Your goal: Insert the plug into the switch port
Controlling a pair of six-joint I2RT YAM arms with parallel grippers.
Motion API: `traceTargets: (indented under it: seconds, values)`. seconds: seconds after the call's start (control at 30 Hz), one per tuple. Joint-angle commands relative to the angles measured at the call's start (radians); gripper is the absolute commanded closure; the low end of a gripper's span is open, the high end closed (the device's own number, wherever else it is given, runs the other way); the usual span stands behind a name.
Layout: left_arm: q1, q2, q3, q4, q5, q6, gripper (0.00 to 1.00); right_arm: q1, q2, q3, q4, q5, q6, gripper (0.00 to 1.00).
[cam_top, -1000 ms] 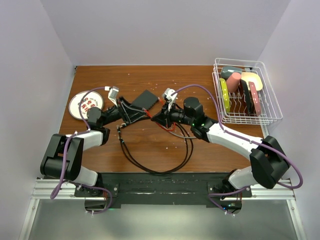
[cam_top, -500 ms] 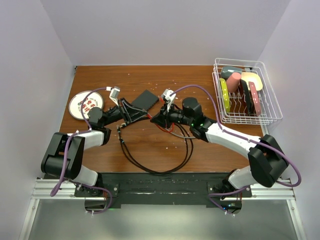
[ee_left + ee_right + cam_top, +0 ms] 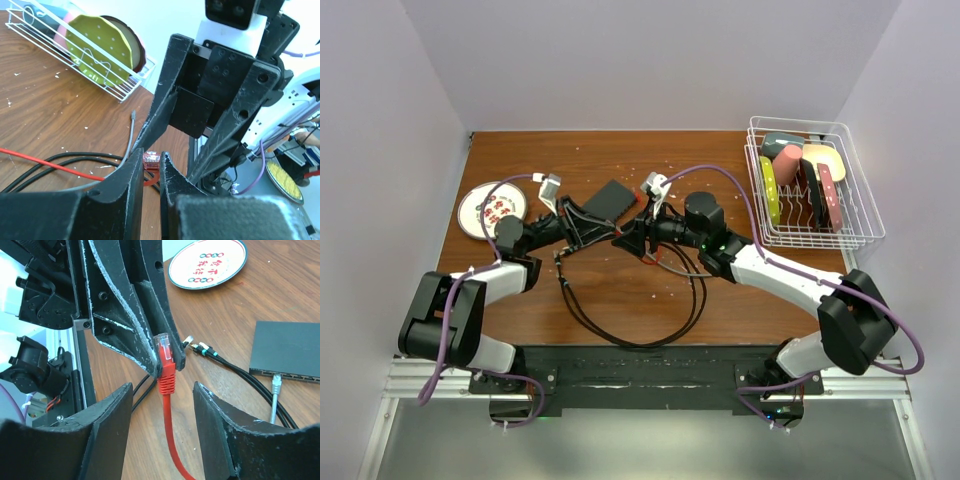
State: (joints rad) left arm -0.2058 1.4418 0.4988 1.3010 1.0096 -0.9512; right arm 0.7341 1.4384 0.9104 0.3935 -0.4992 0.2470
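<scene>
**Plug [image 3: 165,352] being clamped in the left jaws, right jaws standing apart**

The left gripper [image 3: 150,161] is pinching the red plug between its jaws. It is meeting the right gripper [image 3: 162,387] over the middle of the desk [image 3: 620,150], just on the near side of the network switch [image 3: 610,198]. In the right wrist view the plug's clear tip is pointing back along the left fingers [image 3: 145,315]. Its red boot is sticking out past their tips toward the right gripper. The right jaws are standing apart, one on each side of the boot, and are touching neither it nor the red cable [image 3: 172,450] trailing from it.

The switch, a flat black box, is lying on the desk just beyond the two grippers. The switch port [image 3: 300,377] row is running along the long edge that is facing the right wrist camera, though the single sockets are too dim to make out. A grey connector [image 3: 276,384] is lying with its tip at that edge, and I cannot tell whether it is seated. The black cables [image 3: 235,367] are ending in connectors between the left fingers and the switch, and are looping across the near part of the desk.

A round patterned plate [image 3: 490,208] is sitting at the left. A wire dish rack [image 3: 795,120] is standing at the far right, holding a yellow-green plate [image 3: 102,50] and other dishes on edge.
</scene>
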Motion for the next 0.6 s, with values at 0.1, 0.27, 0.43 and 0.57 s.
traceTargets:
  seconds: [0.1, 0.27, 0.43, 0.57]
  values:
    - [-0.009, -0.066, -0.002, 0.215, 0.047, 0.032, 1.00, 0.004, -0.036, 0.033, 0.054, -0.022, 0.020, 0.50]
    - [-0.014, -0.060, -0.002, 0.211, 0.044, 0.034, 1.00, 0.002, -0.033, 0.035, 0.054, -0.027, 0.023, 0.60]
    - [-0.015, -0.050, 0.004, 0.225, 0.055, 0.025, 1.00, 0.002, -0.050, 0.035, 0.053, -0.015, 0.023, 0.63]
    - [-0.015, -0.049, 0.007, 0.219, 0.063, 0.026, 1.00, 0.002, -0.058, 0.041, 0.042, -0.006, 0.020, 0.62]
